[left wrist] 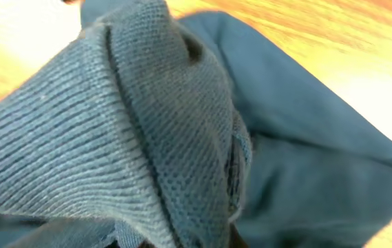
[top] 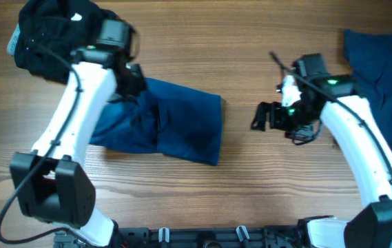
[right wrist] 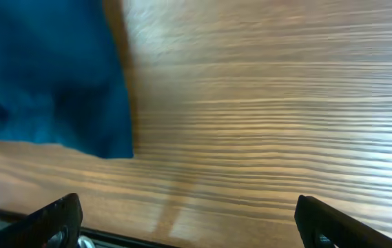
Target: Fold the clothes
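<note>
A medium-blue polo shirt (top: 168, 122) lies partly folded on the wooden table, left of the middle. My left gripper (top: 132, 81) is at the shirt's upper left edge, shut on the cloth. In the left wrist view a ribbed knit band (left wrist: 65, 158) and piqué fabric of the polo shirt (left wrist: 182, 124) cover much of the picture and hide the fingers. My right gripper (top: 260, 116) hangs open over bare wood to the right of the shirt, apart from it. Its two dark fingertips (right wrist: 52, 222) stand wide apart, and the shirt's edge (right wrist: 51, 76) shows at upper left.
A black garment (top: 51, 31) is bunched at the table's far left corner, behind the left arm. A darker blue garment (top: 382, 58) lies at the far right. Bare wood shows between the shirt and the right arm, and a black rail (top: 202, 234) runs along the near edge.
</note>
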`<control>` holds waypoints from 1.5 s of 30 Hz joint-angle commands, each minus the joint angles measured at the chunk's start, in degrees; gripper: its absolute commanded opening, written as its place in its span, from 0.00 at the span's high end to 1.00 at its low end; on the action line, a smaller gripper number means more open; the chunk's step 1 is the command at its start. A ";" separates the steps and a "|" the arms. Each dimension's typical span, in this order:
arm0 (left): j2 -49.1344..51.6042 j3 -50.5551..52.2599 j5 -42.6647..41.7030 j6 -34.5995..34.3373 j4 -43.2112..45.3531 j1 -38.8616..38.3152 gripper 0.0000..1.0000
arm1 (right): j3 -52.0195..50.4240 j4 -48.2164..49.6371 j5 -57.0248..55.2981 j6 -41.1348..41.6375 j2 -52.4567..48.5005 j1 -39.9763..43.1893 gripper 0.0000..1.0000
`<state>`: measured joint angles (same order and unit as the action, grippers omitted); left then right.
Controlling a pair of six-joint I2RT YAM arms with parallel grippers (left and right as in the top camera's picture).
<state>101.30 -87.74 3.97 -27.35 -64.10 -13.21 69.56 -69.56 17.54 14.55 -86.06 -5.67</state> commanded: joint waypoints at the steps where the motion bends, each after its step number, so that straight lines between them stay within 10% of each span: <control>1: -1.95 -0.79 2.67 -11.91 -0.46 -7.10 0.96 | -0.20 -1.22 2.84 -5.01 2.84 4.72 0.00; 11: -1.99 -0.79 2.82 -22.69 2.25 -19.96 0.96 | -0.20 -3.65 3.26 -7.10 3.04 6.14 0.00; 36: 0.81 -2.05 -4.26 -29.92 15.06 -24.72 0.96 | -0.26 -4.55 4.35 -8.59 3.04 6.12 0.00; 39: 1.64 -2.05 -4.61 -29.88 15.06 -25.20 0.62 | -0.26 -4.79 4.37 -8.57 3.04 6.12 0.00; 43: 1.79 -2.05 -4.81 -29.83 15.13 -26.51 0.52 | -0.26 -4.72 5.03 -8.57 3.04 6.12 0.00; 45: 1.79 -2.05 -4.79 -28.35 15.34 -27.76 0.30 | -0.26 -4.61 6.12 -8.57 3.04 6.05 0.00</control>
<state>102.61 -88.16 -0.10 -56.29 -49.17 -39.11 69.56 -74.22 21.10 7.18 -83.92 0.38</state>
